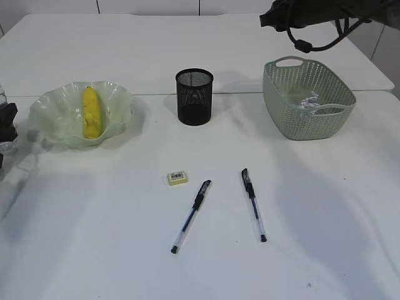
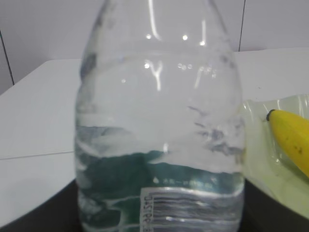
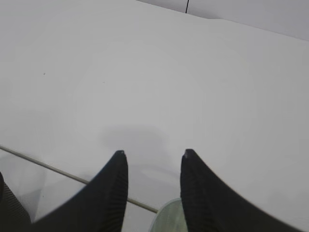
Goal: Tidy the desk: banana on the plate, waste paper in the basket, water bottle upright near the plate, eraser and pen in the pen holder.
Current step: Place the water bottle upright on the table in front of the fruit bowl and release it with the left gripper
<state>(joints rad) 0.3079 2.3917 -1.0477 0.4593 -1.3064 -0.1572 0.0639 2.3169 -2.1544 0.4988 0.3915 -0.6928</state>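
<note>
The clear water bottle with its dark green label fills the left wrist view, standing upright. My left gripper is shut on it, dark fingers at both lower sides. Just to its right, the yellow banana lies in the ruffled green plate. The waste paper sits inside the sage basket. My right gripper hangs open and empty above the basket's rim. The eraser and two pens lie on the desk in front of the black mesh pen holder.
A seam between two tabletops runs behind the pen holder. The right arm and its cables hang over the far right corner. In the exterior view the left gripper shows only at the left edge.
</note>
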